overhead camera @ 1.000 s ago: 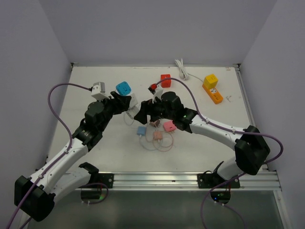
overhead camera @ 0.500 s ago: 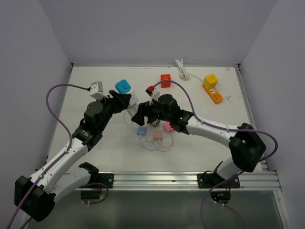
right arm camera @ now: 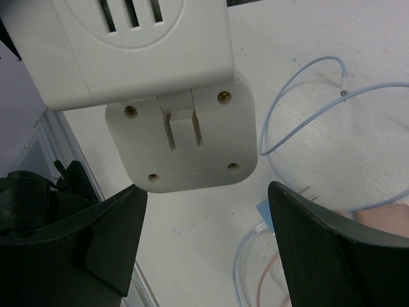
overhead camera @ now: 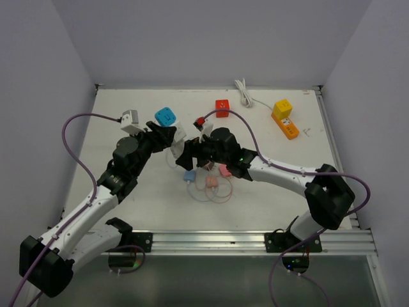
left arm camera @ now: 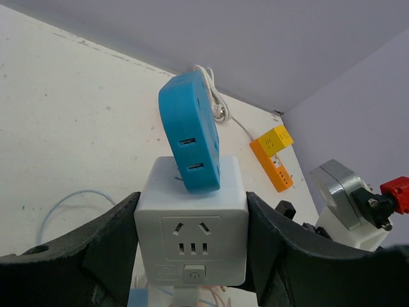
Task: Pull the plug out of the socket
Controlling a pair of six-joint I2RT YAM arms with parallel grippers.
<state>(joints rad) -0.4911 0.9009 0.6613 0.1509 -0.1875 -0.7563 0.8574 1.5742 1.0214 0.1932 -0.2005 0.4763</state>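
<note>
My left gripper (left arm camera: 192,251) gripped one white socket cube (left arm camera: 190,211) above the table (overhead camera: 300,150), with one blue adapter (left arm camera: 192,137) tilted on top. One white plug (right arm camera: 182,137) pointed from the cube towards my right gripper (right arm camera: 204,246), whose fingers were spread apart on either side of it.

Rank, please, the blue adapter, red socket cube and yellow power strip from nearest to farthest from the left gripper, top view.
1. Blue adapter, beside the left gripper.
2. Red socket cube, back centre.
3. Yellow power strip, back right.
</note>
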